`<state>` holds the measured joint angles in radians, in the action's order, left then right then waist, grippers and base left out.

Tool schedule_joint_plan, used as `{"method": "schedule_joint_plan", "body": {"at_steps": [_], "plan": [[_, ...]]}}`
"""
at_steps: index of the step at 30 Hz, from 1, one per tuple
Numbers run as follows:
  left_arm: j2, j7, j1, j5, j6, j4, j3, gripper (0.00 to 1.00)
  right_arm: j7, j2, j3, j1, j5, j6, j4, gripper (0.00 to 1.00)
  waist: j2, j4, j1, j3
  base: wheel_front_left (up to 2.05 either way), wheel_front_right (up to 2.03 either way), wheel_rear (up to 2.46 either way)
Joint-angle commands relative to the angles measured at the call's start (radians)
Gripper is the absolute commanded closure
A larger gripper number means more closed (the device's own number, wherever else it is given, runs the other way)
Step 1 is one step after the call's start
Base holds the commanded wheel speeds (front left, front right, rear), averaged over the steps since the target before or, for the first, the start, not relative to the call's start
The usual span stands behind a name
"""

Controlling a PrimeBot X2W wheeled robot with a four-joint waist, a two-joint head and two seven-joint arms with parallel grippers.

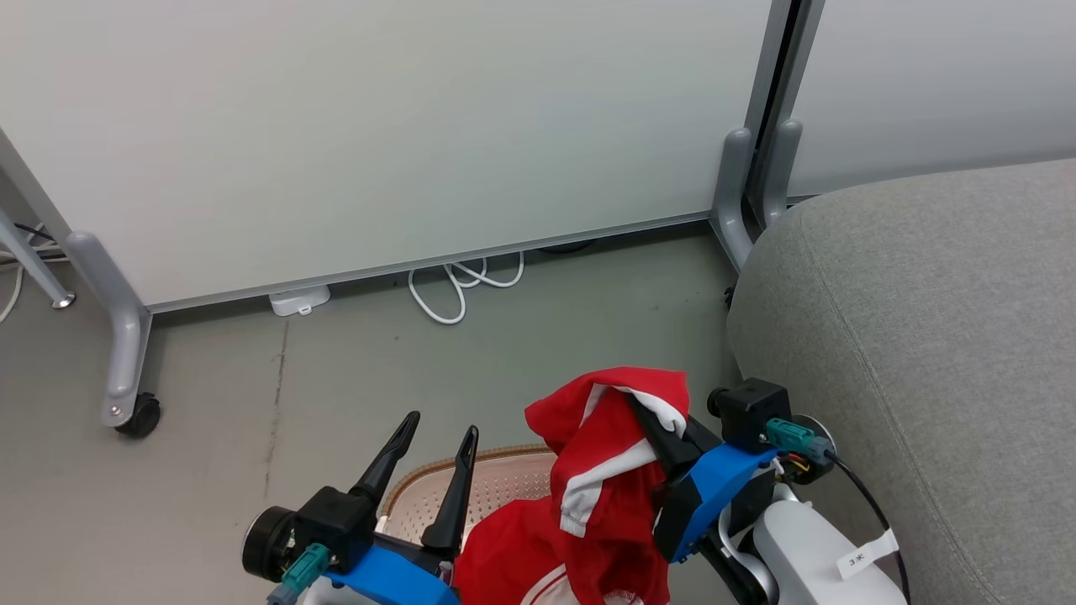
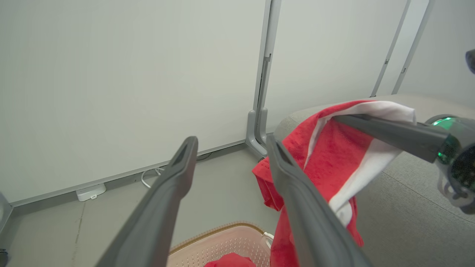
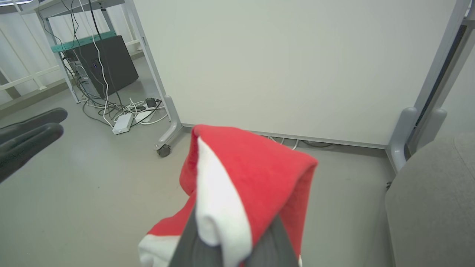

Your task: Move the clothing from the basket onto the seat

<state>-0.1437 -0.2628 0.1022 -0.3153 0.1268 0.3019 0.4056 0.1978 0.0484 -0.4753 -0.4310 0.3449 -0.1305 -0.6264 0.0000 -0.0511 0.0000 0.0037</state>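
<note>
- One garment [image 1: 601, 470] is hanging limp, lower centre, right gripper [image 1: 643, 412] clamping its fold.
- Left gripper [image 1: 442, 424] is hovering spread, empty.
- Soft, light: I'd be pinching bunched folds.

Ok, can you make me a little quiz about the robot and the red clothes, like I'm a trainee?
1. True or false: the left hand is holding something.
2. Where does the loose red garment lie? A) in the basket B) on the floor C) draped over the left hand
3. Fill the gap: the right hand is shut on the lifted red garment, next to the grey ____.
Key: 1 false, it is open and empty. 2 A. 3 sofa.
</note>
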Motion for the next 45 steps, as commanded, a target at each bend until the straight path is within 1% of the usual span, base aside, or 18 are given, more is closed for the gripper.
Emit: {"method": "schedule_joint_plan", "body": {"at_steps": [1,9,16,21,28,29,30,37,38,45], "plan": [[0.0,-0.003,-0.009,0.004,0.004,-0.006,-0.004,0.0,0.001,0.004,0.006,0.01,-0.005,0.0,0.007,1.0,0.0,-0.001,0.0,0.0,0.0,0.0,0.0],[-0.001,-0.003,-0.011,0.006,0.004,-0.006,-0.01,0.0,-0.007,0.004,0.037,0.02,-0.022,0.0,0.021,1.0,0.0,-0.023,0.0,0.002,0.0,0.0,0.0],[-0.004,-0.003,0.0,0.01,0.004,-0.018,-0.02,0.0,-0.01,0.004,0.059,0.023,-0.033,0.0,0.039,1.0,0.0,-0.076,0.0,0.019,0.0,0.0,0.0],[-0.002,-0.003,0.002,0.012,0.004,-0.023,-0.028,0.0,-0.014,0.004,0.071,0.024,-0.038,0.0,0.051,1.0,0.0,-0.134,0.0,0.028,0.0,0.0,0.0],[0.003,-0.003,0.001,0.015,0.004,-0.027,-0.029,0.0,-0.016,0.003,0.089,0.027,-0.049,0.0,0.063,1.0,0.0,-0.235,0.0,0.034,0.0,0.0,0.0],[0.003,-0.003,0.001,0.015,0.004,-0.027,-0.029,0.0,-0.016,0.003,0.089,0.027,-0.049,0.0,0.063,1.0,0.0,-0.235,0.0,0.034,0.0,0.0,0.0],[0.003,-0.003,0.001,0.016,0.004,-0.029,-0.029,0.0,-0.016,0.003,0.093,0.028,-0.051,0.0,0.067,1.0,0.0,-0.264,0.0,0.037,0.0,0.0,0.0],[0.0,-0.003,0.005,0.019,0.004,-0.031,-0.03,0.0,-0.019,0.003,0.109,0.035,-0.059,0.0,0.081,1.0,0.0,-0.364,0.0,0.048,0.0,0.0,0.0],[0.0,-0.003,0.005,0.019,0.004,-0.031,-0.03,0.0,-0.019,0.003,0.109,0.035,-0.059,0.0,0.081,1.0,0.0,-0.364,0.0,0.048,0.0,0.0,0.0],[0.002,-0.003,0.007,0.024,0.004,-0.032,-0.033,0.0,-0.028,0.003,0.12,0.047,-0.071,0.0,0.088,1.0,0.0,-0.441,0.0,0.05,0.0,0.0,0.0]]}}
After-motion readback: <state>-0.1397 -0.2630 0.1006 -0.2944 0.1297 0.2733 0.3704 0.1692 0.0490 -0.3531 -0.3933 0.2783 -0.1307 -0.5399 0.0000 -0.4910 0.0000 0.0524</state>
